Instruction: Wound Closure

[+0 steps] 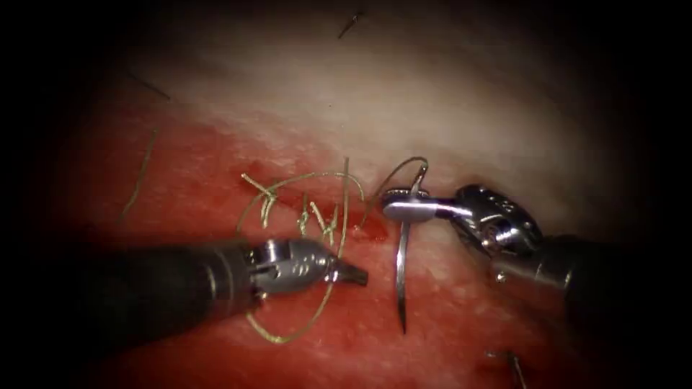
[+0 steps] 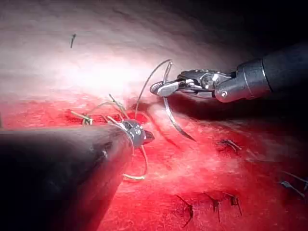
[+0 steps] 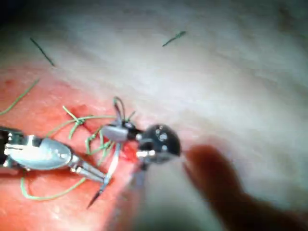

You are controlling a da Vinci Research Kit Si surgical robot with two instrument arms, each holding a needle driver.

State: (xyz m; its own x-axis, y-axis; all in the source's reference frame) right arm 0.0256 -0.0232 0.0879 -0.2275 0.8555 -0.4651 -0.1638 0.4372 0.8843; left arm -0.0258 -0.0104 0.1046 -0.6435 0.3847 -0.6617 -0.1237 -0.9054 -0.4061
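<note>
Endoscope view, read left to right. Left tool (image 1: 352,275) came in from lower left, its jaws closed to a dark tip by the thread (image 1: 339,216), which crossed them and hung as a loop below the shaft. Whether the tip actually pinched the strand or only lay against it was hard to tell; judged as not gripping it, the thread only looped around the jaws. Knotted thread ends lay on the red fluid (image 1: 216,209) around the cut (image 1: 310,212), just above that tool. Needle (image 1: 401,274) stood centre frame, right of the cut, free of the tissue (image 1: 432,108), point down. Right tool (image 1: 404,209) clenched it near the thread end.

Judgement: good handling here calls for a firm, square grip on the needle and slack kept clear of the point.
</note>
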